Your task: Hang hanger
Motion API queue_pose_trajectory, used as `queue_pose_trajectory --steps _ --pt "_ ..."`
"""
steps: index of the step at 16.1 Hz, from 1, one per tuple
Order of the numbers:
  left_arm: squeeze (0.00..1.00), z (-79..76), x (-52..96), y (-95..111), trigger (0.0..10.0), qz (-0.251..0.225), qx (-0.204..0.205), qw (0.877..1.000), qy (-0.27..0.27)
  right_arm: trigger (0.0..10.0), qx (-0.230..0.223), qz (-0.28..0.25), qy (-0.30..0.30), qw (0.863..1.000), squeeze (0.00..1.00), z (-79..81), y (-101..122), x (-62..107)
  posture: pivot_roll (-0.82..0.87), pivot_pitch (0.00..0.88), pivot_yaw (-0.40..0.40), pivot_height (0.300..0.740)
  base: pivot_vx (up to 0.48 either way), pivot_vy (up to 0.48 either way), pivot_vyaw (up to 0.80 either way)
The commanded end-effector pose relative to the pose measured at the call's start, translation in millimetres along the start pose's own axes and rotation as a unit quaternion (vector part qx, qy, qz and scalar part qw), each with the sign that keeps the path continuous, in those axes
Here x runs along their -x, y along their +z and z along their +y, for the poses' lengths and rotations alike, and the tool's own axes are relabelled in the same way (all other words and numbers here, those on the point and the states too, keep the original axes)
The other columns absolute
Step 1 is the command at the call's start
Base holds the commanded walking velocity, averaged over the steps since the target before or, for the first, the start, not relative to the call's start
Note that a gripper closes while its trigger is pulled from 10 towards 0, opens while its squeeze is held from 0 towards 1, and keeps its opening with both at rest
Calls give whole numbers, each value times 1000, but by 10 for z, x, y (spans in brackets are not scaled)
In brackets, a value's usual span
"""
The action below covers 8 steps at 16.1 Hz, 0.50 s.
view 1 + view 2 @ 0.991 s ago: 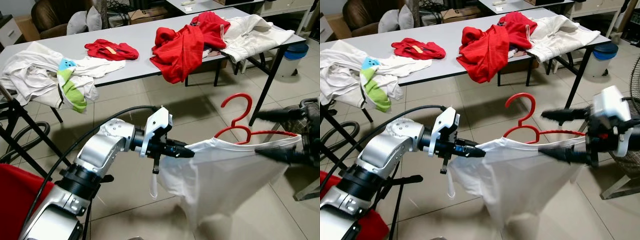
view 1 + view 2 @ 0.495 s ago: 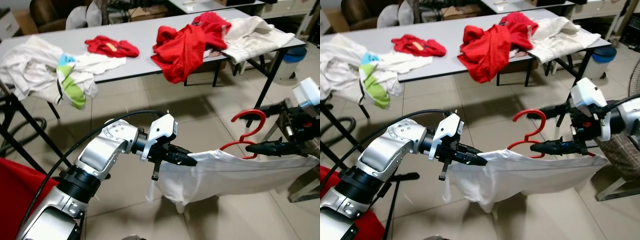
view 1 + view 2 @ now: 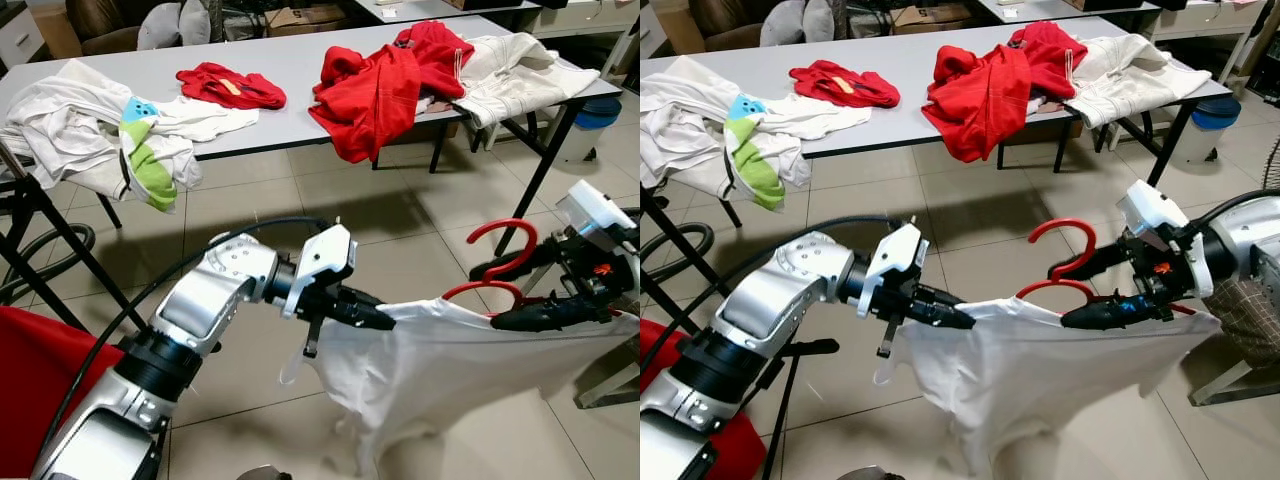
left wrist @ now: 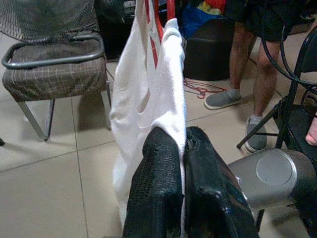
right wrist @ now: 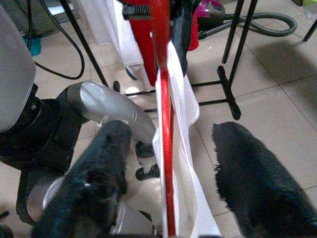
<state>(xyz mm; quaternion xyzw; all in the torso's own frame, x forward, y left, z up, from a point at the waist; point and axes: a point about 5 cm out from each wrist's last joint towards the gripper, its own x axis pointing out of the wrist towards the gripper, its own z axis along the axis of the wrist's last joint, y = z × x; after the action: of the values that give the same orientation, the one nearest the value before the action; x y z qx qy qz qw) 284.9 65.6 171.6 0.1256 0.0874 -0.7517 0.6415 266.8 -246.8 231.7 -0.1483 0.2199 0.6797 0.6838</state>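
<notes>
Left eye view has, at far left on the long grey counter, a heap of white clothes with a green and blue patch; further right lie a small red garment, a red hoodie drooping over the near edge, and a cream garment. No writing can be read anywhere. Near left, a red cloth sits beside a black stand. The left arm reaches forward and rightward, elbow bent, its left end effector pinched tight on one corner of a white shirt that sags between both arms above the tiled floor. At right, the red hanger sits in the shirt's neck, hook up. The right end effector points leftward, fingers spread either side of the hanger. A blue-lidded bin stands far right.
</notes>
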Motion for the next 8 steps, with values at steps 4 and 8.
queue_pose_trajectory --steps 4,8 --pt "0 24 10 87 0 -1 -21 1000 -9 0 12 16 4 1000 0 2 45 43 -168 0 54 740 0 0 0" --pt "0 19 8 98 0 -5 -21 1000 -14 0 9 21 1 1000 0 -31 19 32 -168 0 54 740 0 0 0"
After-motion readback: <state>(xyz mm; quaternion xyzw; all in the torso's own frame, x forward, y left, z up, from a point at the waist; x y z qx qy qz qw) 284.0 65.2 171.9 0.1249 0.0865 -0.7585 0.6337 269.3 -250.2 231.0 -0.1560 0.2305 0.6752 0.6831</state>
